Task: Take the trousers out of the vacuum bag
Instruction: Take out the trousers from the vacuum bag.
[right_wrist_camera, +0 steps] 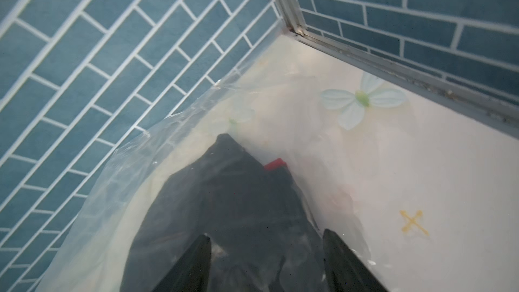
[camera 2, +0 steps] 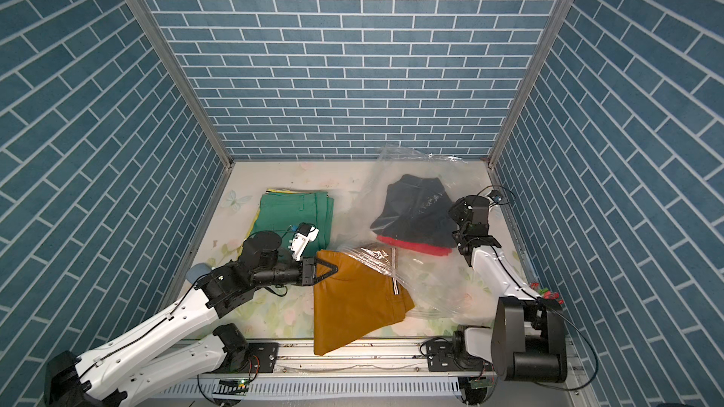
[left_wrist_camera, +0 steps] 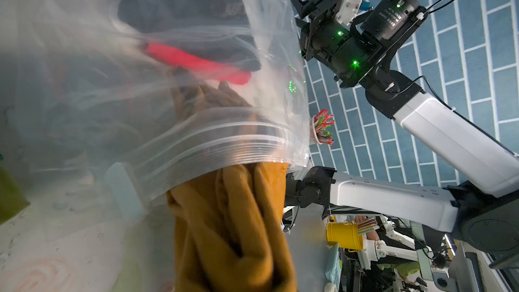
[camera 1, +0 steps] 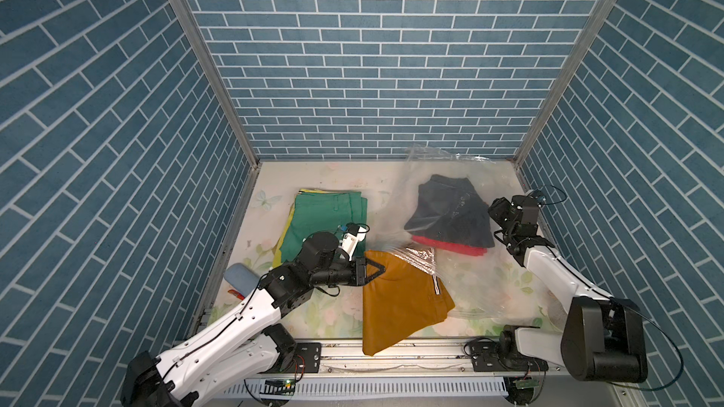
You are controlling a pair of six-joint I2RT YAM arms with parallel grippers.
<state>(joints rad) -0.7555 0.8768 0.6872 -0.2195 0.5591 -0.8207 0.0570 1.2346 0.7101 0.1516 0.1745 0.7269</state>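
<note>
Top views, vacuum bag (camera 1: 470, 283) (camera 2: 431, 279): I see it lying crinkled across the right half of the bench (camera 1: 333, 174), its far end up against the back wall (camera 1: 372, 72).
Top views, mustard-brown trousers (camera 1: 399, 299) (camera 2: 352, 299): mostly out of the bag mouth, with the upper right corner under the plastic and the lower end hanging over the bench's front edge.
Top views, left gripper (camera 1: 381, 268) (camera 2: 335, 268): my fingers are together, clamped on the upper left corner of the mustard-brown trousers.
Top views, black trousers (camera 1: 450, 213) (camera 2: 419, 209): inside the bag at the far right, lying on the red trousers (camera 1: 450, 248) (camera 2: 415, 246).
Top views, right gripper (camera 1: 494, 209): just beside the black trousers at the bag's right side. I cannot judge its fingers from up here.
Top views, green trousers (camera 1: 325, 221) (camera 2: 294, 213): folded outside the bag on the left, with a lime-yellow edge showing beneath.
Top views, grey-blue case (camera 1: 241, 274): at the bench's left edge, partly behind my left arm.
Left wrist, zip strip (left_wrist_camera: 224, 147): it crosses over the mustard-brown cloth (left_wrist_camera: 238, 220), which bunches in folds on the near side. Black (left_wrist_camera: 182, 4) and red (left_wrist_camera: 196, 60) cloth sit deeper inside the plastic.
Right wrist, fingers (right_wrist_camera: 196, 262): apart and holding nothing, poised over the black trousers (right_wrist_camera: 224, 206) seen through the bag (right_wrist_camera: 112, 192). A red corner (right_wrist_camera: 275, 164) peeks out beyond them.
</note>
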